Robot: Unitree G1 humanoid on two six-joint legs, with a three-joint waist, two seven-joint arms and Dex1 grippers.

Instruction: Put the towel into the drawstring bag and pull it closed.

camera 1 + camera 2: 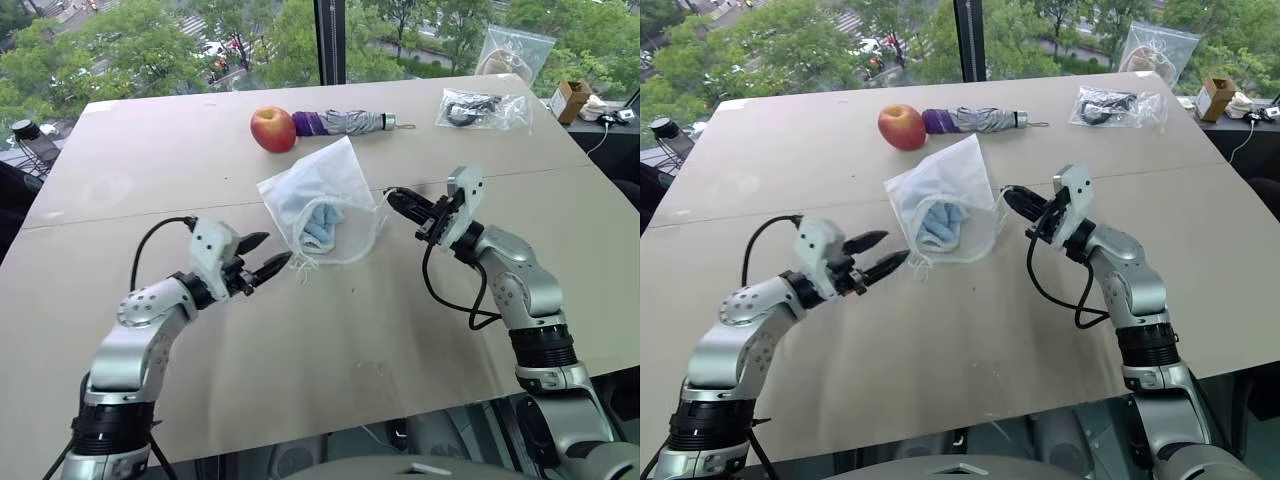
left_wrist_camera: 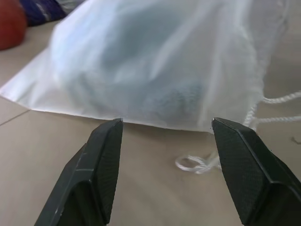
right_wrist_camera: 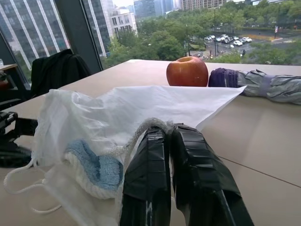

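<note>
Pinching a white cord (image 3: pixel 136 136), the right gripper (image 1: pixel 392 199) lifts the drawstring bag (image 1: pixel 325 195); its wrist view shows the towel (image 3: pixel 96 167) inside. Left gripper (image 1: pixel 263 254) gapes empty just beside the bag, reaching level.

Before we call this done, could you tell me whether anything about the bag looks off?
Yes: the drawstring bag is not drawn closed. Its mouth gapes, and the towel shows at the opening. The right gripper pinches one cord, while the open left gripper holds nothing; loose cord lies on the table.
</note>
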